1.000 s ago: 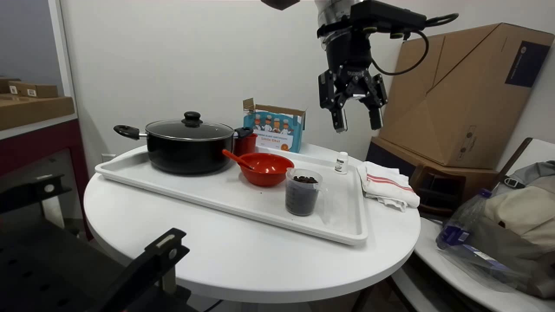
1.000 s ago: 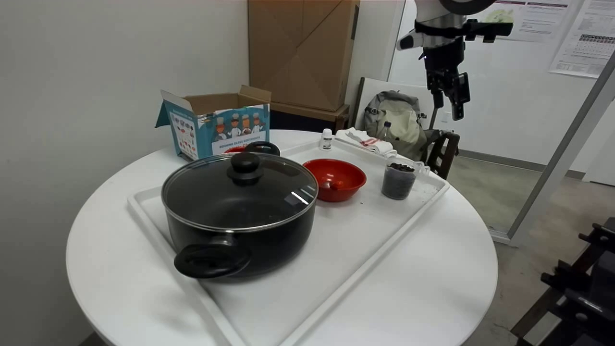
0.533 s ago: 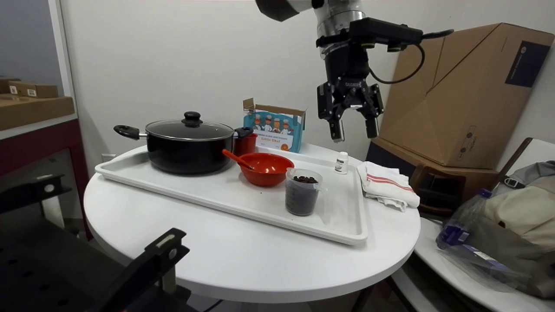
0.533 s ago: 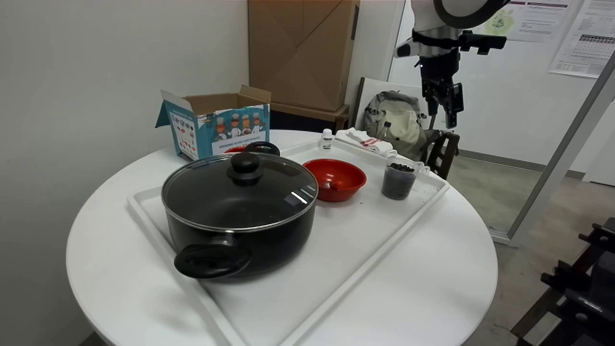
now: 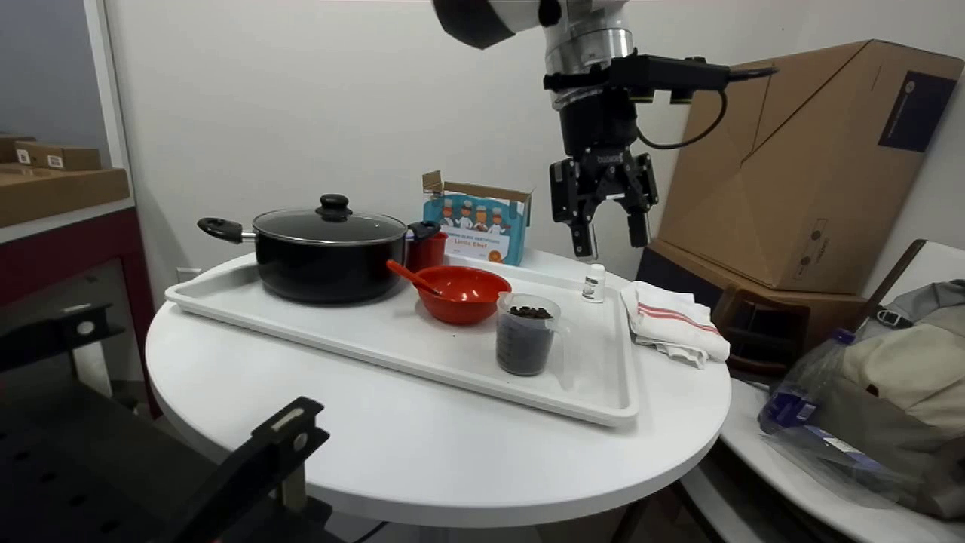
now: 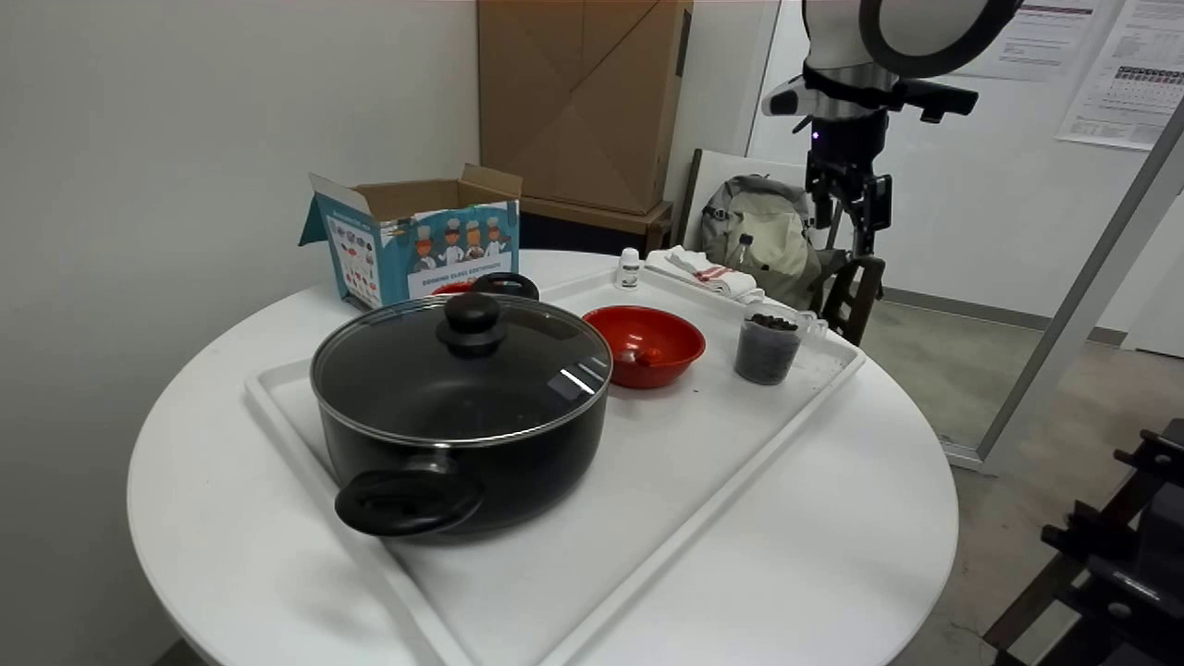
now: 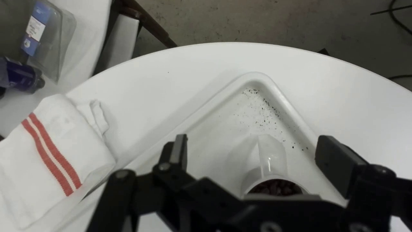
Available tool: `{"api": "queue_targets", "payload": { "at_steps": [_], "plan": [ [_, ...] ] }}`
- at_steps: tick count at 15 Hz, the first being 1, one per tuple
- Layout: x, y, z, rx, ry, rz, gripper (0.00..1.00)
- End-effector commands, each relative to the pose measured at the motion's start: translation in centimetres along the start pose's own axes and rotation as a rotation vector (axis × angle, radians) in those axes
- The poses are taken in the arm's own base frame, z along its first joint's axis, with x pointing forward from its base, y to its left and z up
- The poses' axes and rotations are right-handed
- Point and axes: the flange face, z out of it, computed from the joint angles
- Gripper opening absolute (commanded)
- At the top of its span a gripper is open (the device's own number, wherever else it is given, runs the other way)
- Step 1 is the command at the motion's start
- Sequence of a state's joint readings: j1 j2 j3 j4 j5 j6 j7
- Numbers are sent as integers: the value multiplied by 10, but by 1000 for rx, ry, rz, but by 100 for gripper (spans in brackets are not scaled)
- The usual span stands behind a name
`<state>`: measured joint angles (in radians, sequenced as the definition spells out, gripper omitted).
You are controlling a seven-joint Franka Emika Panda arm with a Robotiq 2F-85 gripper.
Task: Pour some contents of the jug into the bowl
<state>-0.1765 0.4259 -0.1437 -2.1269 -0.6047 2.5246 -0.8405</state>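
Two fingers are hanging above the desk, pointing down and standing wide apart, well clear of the jug in both exterior views. In the wrist view the jug is showing beyond the gap between them, partly hidden. It is standing upright on the tray, holding dark pieces close to its rim, its clear handle pointing toward a tray corner where fine dark specks are lying scattered. A small white bottle is standing by the tray's rim, and a folded towel with red stripes is lying just beside the tray. Near the jug but apart from it, the red bowl is resting on the tray, a red-handled utensil leaning over its edge. Farther along, the black pot is sitting on the tray beneath its glass lid, with a red container showing partly behind it. Beyond the tray a blue box is standing with its flaps raised. Farthest off, a big carton is standing in both exterior views, and posters are hanging in an exterior view.
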Motion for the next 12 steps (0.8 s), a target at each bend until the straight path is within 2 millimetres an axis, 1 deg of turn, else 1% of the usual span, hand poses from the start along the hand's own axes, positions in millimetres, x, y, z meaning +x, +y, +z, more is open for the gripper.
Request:
{"api": "queue_targets", "payload": {
  "at_steps": [1, 3, 6, 9, 12],
  "plan": [
    [3, -28, -4, -44, 26, -83, 100],
    [5, -30, 3, -50, 25, -74, 100],
    [5, -22, 13, -25, 18, -36, 100],
    [7, -16, 14, -16, 28, -15, 100],
    [13, -15, 17, -12, 30, 16, 100]
  ]
}}
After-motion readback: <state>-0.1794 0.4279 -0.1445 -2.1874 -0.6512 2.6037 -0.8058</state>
